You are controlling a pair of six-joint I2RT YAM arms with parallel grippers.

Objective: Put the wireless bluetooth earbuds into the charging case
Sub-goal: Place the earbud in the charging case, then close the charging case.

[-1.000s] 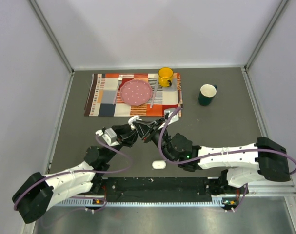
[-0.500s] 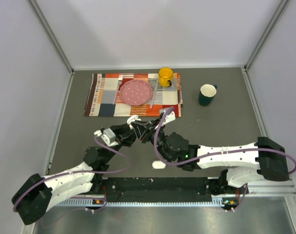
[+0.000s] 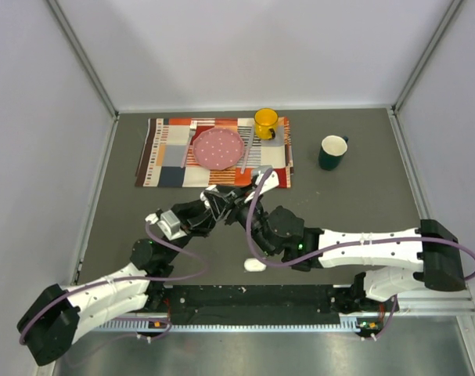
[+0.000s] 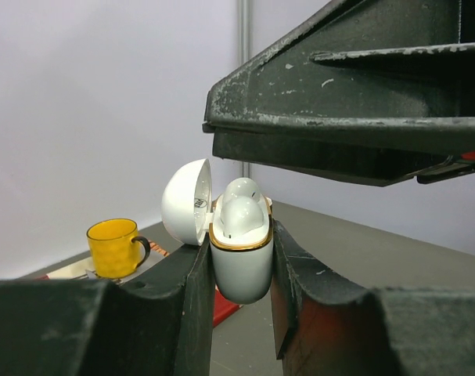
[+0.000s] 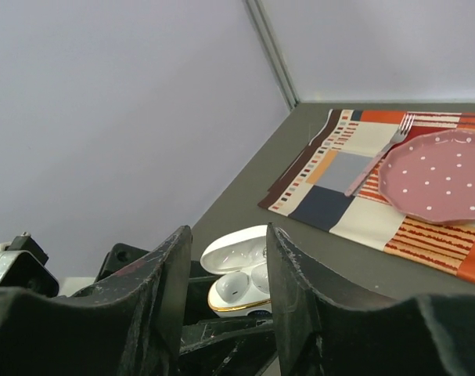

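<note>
My left gripper (image 4: 239, 301) is shut on a white charging case (image 4: 239, 266) with a gold rim and holds it upright above the table. The case's lid (image 4: 186, 204) is flipped open to the left. Two white earbuds (image 4: 241, 215) sit in its wells. My right gripper (image 5: 225, 294) is open and empty, just above the case (image 5: 245, 291), its finger (image 4: 354, 125) overhead in the left wrist view. In the top view both grippers (image 3: 218, 202) (image 3: 239, 205) meet just below the mat. A second white case (image 3: 255, 265) lies shut near the front edge. No other earbuds show.
A striped placemat (image 3: 168, 153) at the back holds a pink dotted plate (image 3: 218, 148), a fork (image 5: 378, 160) and a yellow mug (image 3: 266, 123). A dark green mug (image 3: 332, 152) stands at the back right. Grey walls ring the table.
My right gripper has drifted a little toward the mat and to the left. The case stays in my left gripper.
</note>
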